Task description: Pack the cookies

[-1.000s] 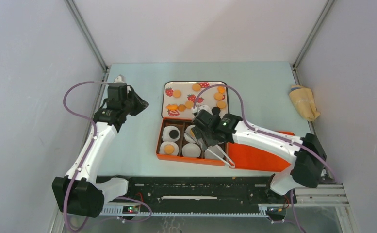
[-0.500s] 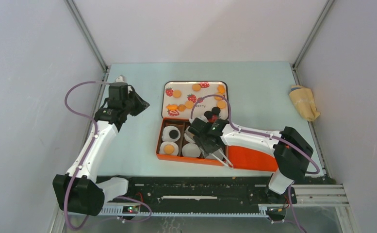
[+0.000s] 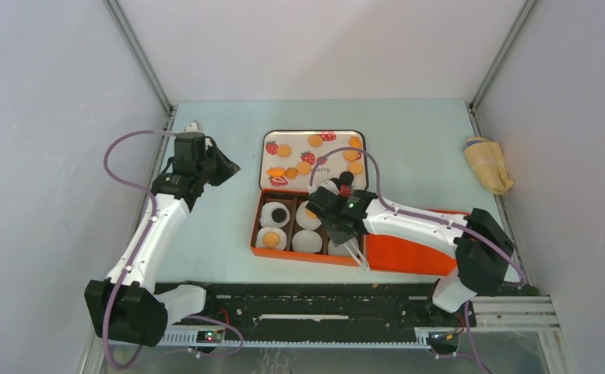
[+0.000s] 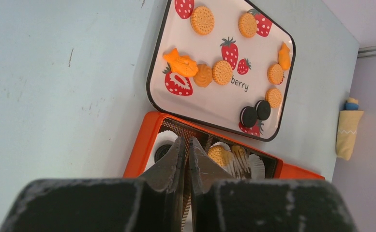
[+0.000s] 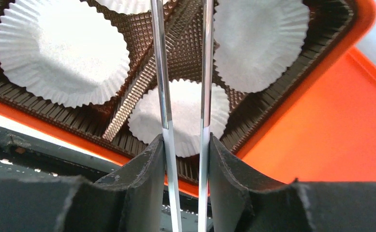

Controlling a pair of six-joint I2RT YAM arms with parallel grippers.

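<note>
Golden-orange cookies [image 3: 304, 167] and two black ones [image 4: 255, 113] lie on the strawberry-print tray [image 3: 312, 132]. The orange box [image 3: 256, 226] in front of it holds white paper cups; one has a black cookie [image 3: 279, 213], another an orange cookie [image 3: 271, 238]. My right gripper [image 3: 344, 231] hangs over the box's right side, shut on metal tongs [image 5: 206, 72] whose two blades run between its fingers with a narrow gap. Below the blades lie empty cups [image 5: 186, 106]. My left gripper [image 3: 229, 167] hovers left of the tray, shut and empty.
The box's orange lid [image 3: 416, 253] lies flat to the right of the box, under my right arm. A yellow cloth bundle [image 3: 487, 164] sits at the table's right edge. The metal frame rail runs along the near edge.
My right gripper has closed in on the tongs, bringing the blades closer together, and shifted slightly over the box. The left arm has not moved.
</note>
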